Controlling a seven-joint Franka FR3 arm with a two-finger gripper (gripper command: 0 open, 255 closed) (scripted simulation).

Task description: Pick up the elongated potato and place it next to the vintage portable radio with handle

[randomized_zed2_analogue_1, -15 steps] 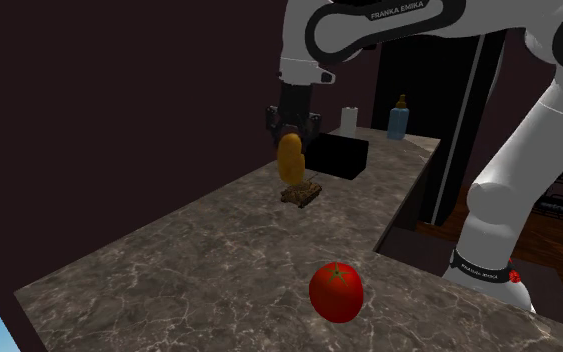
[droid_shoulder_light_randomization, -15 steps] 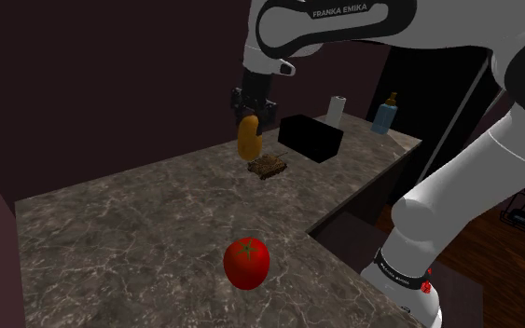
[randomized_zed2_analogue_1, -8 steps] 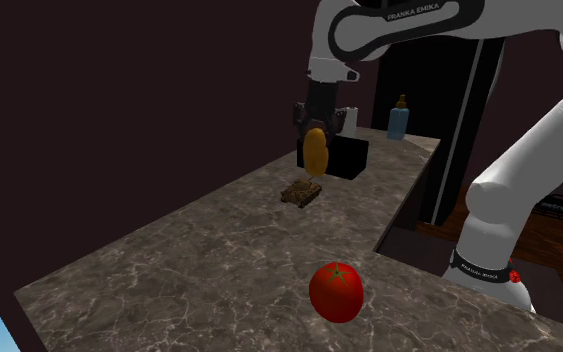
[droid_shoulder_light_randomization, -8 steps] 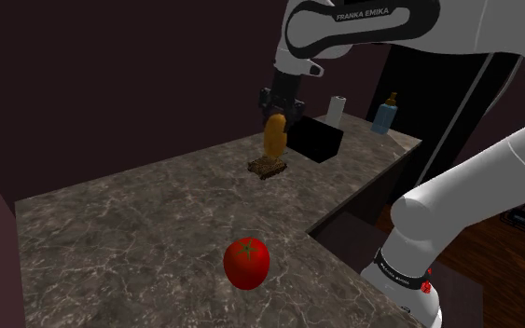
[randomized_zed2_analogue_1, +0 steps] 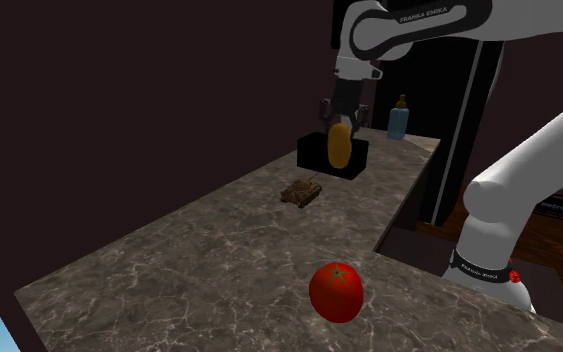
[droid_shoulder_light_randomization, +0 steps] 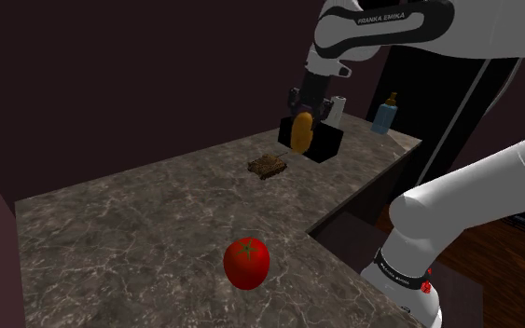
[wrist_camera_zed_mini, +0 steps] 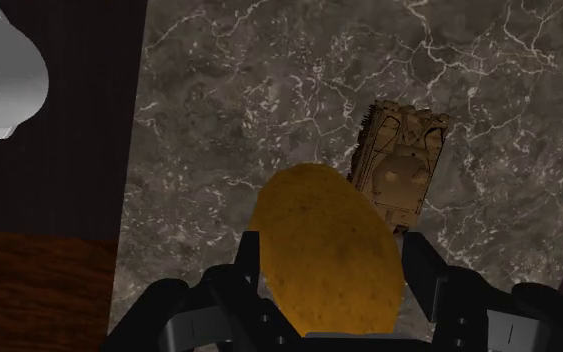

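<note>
Countertop (droid_shoulder_light_randomization: 139, 214), dark veined stone, running away from the stand.
Arm (droid_shoulder_light_randomization: 381, 23), white, reaching over the far half of the countertop.
Radio (droid_shoulder_light_randomization: 330, 142), drawn as a plain black box, standing near the countertop's far end.
Tomato (droid_shoulder_light_randomization: 247, 263), red with green stem, on the near part of the countertop, well apart from everything else.
Gripper (randomized_zed2_analogue_1: 341, 125), black, jaws clenched on the potato's upper end.
Potato (droid_shoulder_light_randomization: 300, 132), orange-brown, hanging upright clear of the countertop, seen in front of the radio and beyond the toy tank.
Bottle (droid_shoulder_light_randomization: 386, 115), blue, behind the radio.
Toy tank (droid_shoulder_light_randomization: 268, 166), brown, on the countertop near the radio.
</note>
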